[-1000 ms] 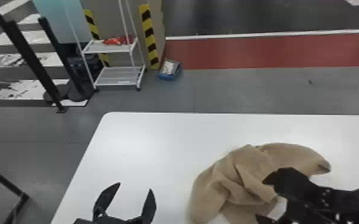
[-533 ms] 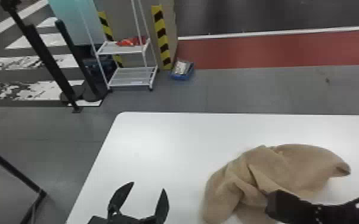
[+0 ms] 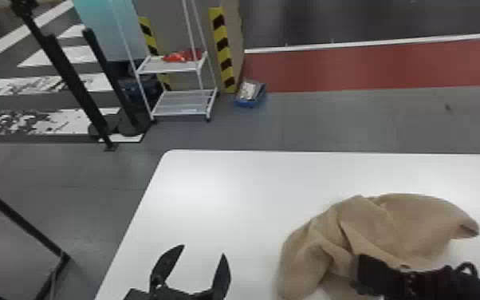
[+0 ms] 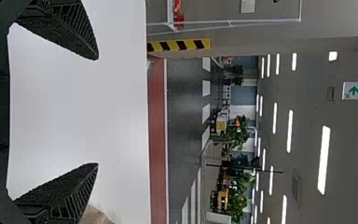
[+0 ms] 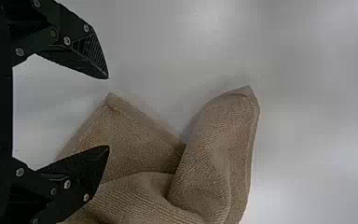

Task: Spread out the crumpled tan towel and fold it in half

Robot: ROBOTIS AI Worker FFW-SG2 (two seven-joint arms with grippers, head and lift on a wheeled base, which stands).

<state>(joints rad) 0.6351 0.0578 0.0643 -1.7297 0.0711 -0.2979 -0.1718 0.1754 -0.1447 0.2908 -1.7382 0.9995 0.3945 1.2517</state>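
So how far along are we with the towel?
Nothing looks done: the towel lies bunched on the table, neither spread nor folded. Nothing is in hand: the right gripper is open at the towel, the left gripper open off to its left. Spreading and folding both remain.

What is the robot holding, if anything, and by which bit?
Nothing: the left gripper and right gripper are open; the towel lies on the table.

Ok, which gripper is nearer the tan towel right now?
Right. The right gripper is at the near side of the tan towel, one finger overlapping it in the wrist view; the left gripper is off to its left, over the white table.
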